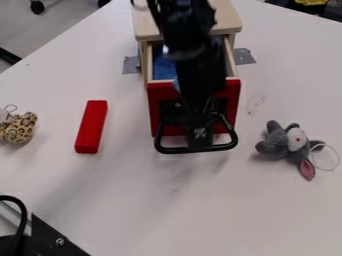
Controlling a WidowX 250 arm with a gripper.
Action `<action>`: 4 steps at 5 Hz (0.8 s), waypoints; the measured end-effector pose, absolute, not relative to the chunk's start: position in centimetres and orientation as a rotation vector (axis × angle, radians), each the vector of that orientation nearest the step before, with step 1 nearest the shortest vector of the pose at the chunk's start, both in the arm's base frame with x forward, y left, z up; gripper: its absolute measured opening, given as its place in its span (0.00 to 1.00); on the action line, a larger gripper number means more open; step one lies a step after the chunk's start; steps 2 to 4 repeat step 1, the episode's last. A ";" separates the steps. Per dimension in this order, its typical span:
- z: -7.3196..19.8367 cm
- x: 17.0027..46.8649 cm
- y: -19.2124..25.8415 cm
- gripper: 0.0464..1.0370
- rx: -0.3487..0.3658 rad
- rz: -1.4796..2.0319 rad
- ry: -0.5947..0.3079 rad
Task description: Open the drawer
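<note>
Hanging at the blk handle [172, 150], the hand [199, 142] is prob. there for the pull (can't tell if clamped or apart). White mark on it, illegible. Red-fronted drawer [229, 102] juts well out of wooden cabinet [227, 17]. Grey tape [131, 65] on bench [133, 200] beside cabinet, presumably vs. sliding. Red block [91, 126] nearby.

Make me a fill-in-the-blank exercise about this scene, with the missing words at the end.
The drawer of the little wooden cabinet stands partly ____. The gripper is down at its handle, which is the colour ____. In the picture, the gray plush toy lies to the ____ of the drawer. The block on the drawer's other side is coloured ____.

Missing words: open; black; right; red.
</note>
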State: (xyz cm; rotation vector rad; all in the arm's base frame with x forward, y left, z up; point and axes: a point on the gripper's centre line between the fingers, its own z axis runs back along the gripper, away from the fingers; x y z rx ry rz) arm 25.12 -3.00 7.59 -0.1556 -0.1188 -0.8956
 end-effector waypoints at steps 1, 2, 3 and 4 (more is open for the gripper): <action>10.7 25.2 -3.0 0.96 -0.168 -0.870 -0.105; 10.7 25.2 -3.0 0.96 -0.168 -0.870 -0.105; 10.7 25.2 -3.0 0.96 -0.168 -0.870 -0.105; 10.7 25.2 -3.0 0.96 -0.168 -0.870 -0.105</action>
